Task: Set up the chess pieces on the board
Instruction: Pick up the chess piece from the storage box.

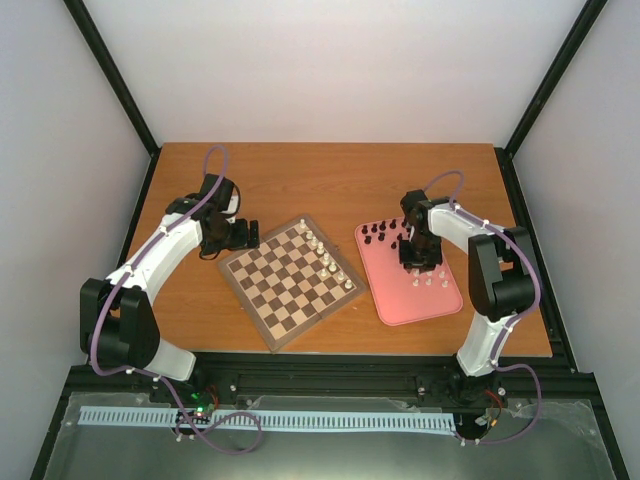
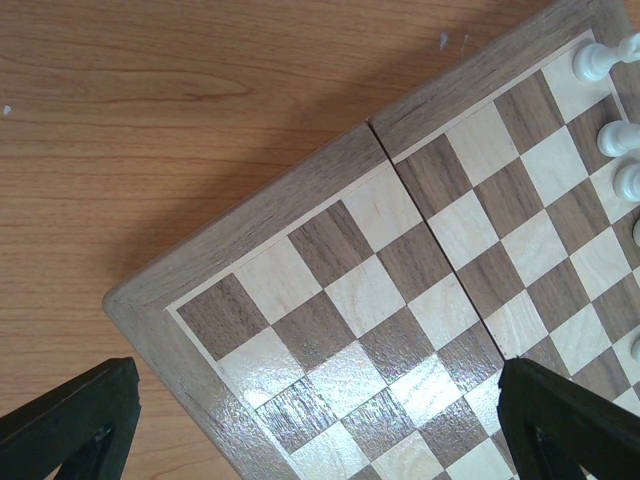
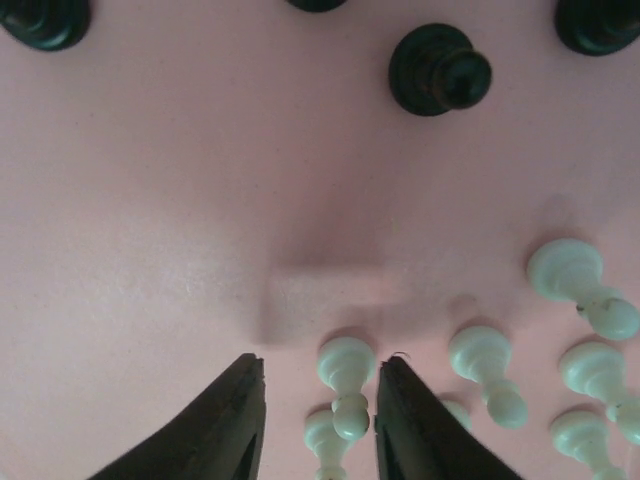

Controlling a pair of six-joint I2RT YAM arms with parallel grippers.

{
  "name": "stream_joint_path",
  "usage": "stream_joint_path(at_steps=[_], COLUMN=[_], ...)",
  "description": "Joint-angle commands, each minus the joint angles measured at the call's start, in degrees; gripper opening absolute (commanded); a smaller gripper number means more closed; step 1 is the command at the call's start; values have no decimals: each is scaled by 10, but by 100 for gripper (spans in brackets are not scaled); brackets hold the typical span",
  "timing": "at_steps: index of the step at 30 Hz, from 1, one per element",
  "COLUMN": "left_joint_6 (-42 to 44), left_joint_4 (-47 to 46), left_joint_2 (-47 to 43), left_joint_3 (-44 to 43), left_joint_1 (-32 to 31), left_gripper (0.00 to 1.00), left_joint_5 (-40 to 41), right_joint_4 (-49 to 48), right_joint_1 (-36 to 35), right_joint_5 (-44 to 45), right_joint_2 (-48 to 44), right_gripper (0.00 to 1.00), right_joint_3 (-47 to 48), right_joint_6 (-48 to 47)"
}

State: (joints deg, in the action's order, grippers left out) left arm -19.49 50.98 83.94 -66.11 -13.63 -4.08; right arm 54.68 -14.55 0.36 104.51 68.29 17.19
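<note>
The board (image 1: 280, 290) lies tilted at the table's middle, with several cream-white chess pieces (image 1: 325, 258) along its right side. My left gripper (image 1: 250, 235) hovers at the board's far-left corner (image 2: 400, 290), open wide and holding nothing (image 2: 315, 400). White pieces (image 2: 595, 62) show at the upper right of the left wrist view. My right gripper (image 1: 415, 265) is low over the pink tray (image 1: 410, 305). In the right wrist view its jaws (image 3: 322, 365) stand on either side of a white pawn (image 3: 345, 362), with a gap still showing on the left.
On the tray, black pieces (image 1: 380, 232) stand at the far end (image 3: 438, 70) and white pawns (image 1: 428, 280) at the near end. More white pawns (image 3: 485, 358) stand close to the right finger (image 3: 420, 430). Bare wooden table surrounds the board.
</note>
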Motion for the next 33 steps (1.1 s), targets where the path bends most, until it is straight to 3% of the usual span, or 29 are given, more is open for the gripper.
stream_joint_path(at_steps=[1, 11, 19, 33], left_joint_6=[9, 7, 6, 6], left_joint_4=[7, 4, 0, 1], left_joint_2=[4, 7, 7, -1], left_joint_3=[-13, -12, -10, -9], left_joint_1=[-3, -4, -3, -3], left_gripper=[100, 100, 100, 100], left_joint_5=[3, -4, -6, -4], right_joint_4=[-4, 13, 53, 134], right_joint_1=[4, 5, -9, -240], right_joint_5=[2, 9, 10, -6], right_joint_2=[8, -8, -47, 16], right_gripper=[28, 4, 3, 3], right_joint_3=[-4, 1, 51, 257], right_joint_6=[1, 9, 16, 74])
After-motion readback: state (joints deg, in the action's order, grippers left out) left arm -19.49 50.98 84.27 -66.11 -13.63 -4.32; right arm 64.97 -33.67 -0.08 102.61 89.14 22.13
